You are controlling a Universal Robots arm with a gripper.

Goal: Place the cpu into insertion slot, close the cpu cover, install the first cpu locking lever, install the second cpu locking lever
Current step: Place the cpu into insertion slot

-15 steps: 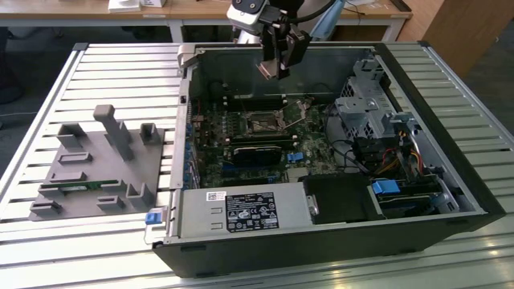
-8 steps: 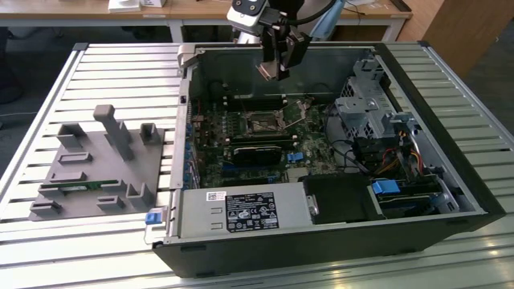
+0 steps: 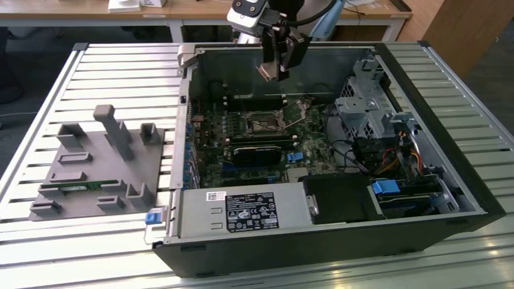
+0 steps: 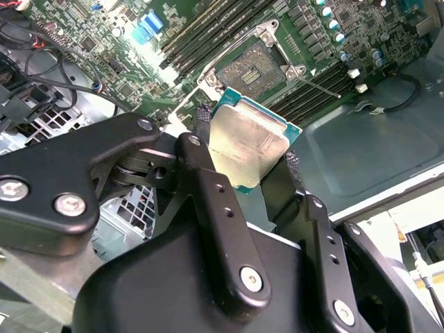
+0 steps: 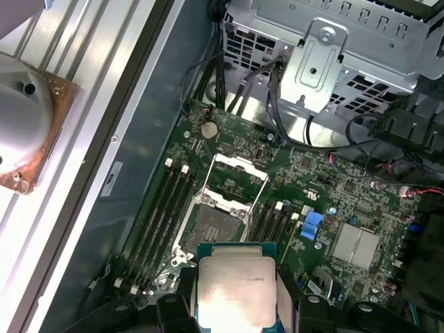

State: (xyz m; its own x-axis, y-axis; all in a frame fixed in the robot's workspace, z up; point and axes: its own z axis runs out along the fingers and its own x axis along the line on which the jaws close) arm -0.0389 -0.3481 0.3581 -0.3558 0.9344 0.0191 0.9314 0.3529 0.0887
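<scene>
The cpu (image 4: pixel 250 142) is being gripped by its edges between the two black fingers of the hand (image 4: pixel 246 166), which is opened wide to span it. It is being held above the open computer case (image 3: pixel 458 120) on the slatted desk (image 3: pixel 120 66). In the first wrist view the chip is hanging over the motherboard (image 5: pixel 333 201), near the bare insertion slot (image 5: pixel 215 225), whose cpu cover (image 5: pixel 239 170) is standing raised. In the exterior view the chip is being carried at a tilt. If it is being set down tilted or off-centre, a corner is likely to be pressed into the slot's fine contacts, bending them. With only thin edges being gripped, it could also slip onto the board.
</scene>
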